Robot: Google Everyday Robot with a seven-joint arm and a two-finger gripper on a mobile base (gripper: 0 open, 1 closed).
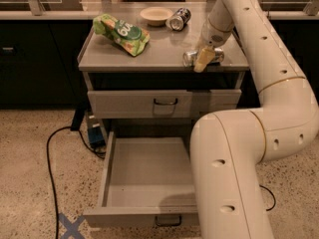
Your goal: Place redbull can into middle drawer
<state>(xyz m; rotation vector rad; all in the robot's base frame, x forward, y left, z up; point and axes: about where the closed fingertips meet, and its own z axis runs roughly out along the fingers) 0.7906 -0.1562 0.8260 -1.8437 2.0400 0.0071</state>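
The gripper is hanging right over the redbull can at the near right edge of the tabletop, its pale yellowish end crossing the can's middle. Whether it is clamping the can or merely straddling it, I cannot tell. The can is lying on its side, slim, silver-grey, smooth metal, so it is likely to roll if nudged, which is probably why the arm is addressing it from above, across its width. Below, the middle drawer is standing pulled wide out, a shallow grey box with a bare flat floor, ready to take the can, while the upper drawer is sitting closed. Farther back, a crinkly green chip bag, a pale bowl and a darker can are sitting well apart from the action.
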